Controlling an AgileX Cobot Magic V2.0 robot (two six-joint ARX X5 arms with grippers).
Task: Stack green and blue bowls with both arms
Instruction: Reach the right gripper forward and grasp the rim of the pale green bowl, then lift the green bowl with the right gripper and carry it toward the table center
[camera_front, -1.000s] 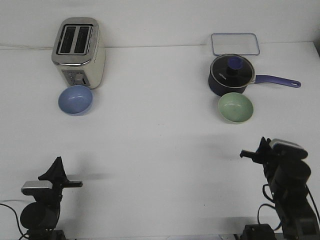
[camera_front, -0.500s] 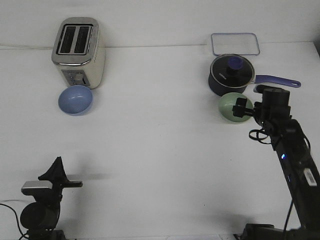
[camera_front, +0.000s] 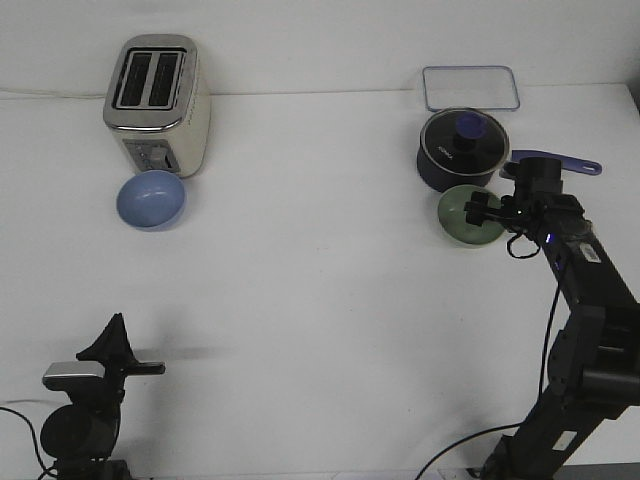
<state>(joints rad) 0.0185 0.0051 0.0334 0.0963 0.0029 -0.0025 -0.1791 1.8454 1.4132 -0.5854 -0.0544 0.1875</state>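
Bench (camera_front: 320, 300): white, carries everything.
Toaster (camera_front: 157, 102): far left, upright.
Saucepan (camera_front: 462, 150): dark navy, lidded, far right, just behind the green bowl.
Right gripper (camera_front: 478, 209): over the green bowl's right rim; grasping or released, cannot tell.
Left gripper (camera_front: 112, 345): low at near left, well apart from both bowls; state unclear.
Green bowl (camera_front: 460, 218): in front of the saucepan.
Blue bowl (camera_front: 150, 199): just before the toaster.
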